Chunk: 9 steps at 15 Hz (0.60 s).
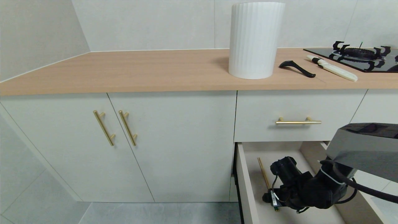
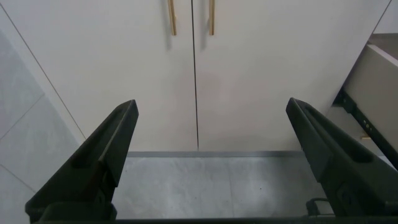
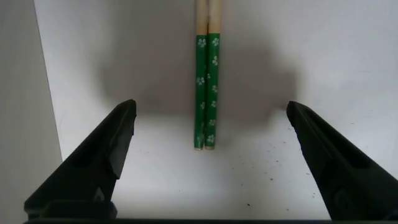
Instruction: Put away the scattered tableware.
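Below, 2 chopsticks (image 3: 207, 81) in open drawer (image 1: 245, 183), right gripper (image 3: 210, 111) fingers (image 3: 106, 162) apart

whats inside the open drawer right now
A pair of chopsticks with green flowered ends lies side by side in the drawer, with the open right gripper over them. The right arm covers part of its floor, so anything under it cannot be seen.
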Tool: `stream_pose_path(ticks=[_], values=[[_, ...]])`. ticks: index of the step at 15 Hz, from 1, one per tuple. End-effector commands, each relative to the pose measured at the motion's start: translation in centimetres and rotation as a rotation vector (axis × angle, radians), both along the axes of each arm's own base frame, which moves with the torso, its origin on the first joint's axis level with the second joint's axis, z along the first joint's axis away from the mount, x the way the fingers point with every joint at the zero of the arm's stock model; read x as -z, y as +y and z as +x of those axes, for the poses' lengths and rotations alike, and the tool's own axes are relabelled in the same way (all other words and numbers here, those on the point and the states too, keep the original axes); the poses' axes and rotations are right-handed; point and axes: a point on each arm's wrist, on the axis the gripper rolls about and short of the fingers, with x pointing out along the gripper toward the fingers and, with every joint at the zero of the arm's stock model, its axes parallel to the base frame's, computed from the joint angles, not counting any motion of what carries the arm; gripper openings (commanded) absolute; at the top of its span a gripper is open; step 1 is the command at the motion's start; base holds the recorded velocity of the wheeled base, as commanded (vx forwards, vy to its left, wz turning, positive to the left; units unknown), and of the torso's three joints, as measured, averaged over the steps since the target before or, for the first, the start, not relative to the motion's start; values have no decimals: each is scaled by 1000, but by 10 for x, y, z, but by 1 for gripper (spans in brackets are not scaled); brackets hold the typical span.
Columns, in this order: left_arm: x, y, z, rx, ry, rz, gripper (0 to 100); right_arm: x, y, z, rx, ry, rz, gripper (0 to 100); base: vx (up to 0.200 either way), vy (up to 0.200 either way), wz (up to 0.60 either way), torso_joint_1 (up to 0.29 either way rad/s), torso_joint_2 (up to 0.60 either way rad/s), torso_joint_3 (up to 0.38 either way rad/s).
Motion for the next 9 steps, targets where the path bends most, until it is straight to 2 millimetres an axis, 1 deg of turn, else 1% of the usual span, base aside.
stream_pose_path(ticks=[1,2,4,5,6,9], values=[[0,0,0,0,1,0,100,-34,-4,-7,4,-81,23,100,0,0,0,0,0,0],[0,0,0,0,1,0,100,-45,-5,-10,2,-107,34,100,0,0,0,0,0,0],[0,0,0,0,1,0,100,-83,-11,-22,0,-206,72,100,0,0,0,0,0,0],[0,0,0,0,1,0,100,-92,-12,-26,0,-230,79,100,0,0,0,0,0,0],[0,0,0,0,1,0,100,-119,-19,-38,-19,-319,72,100,0,0,0,0,0,0],[0,0,0,0,1,0,100,-164,-32,-62,-43,-479,51,100,0,0,0,0,0,0]])
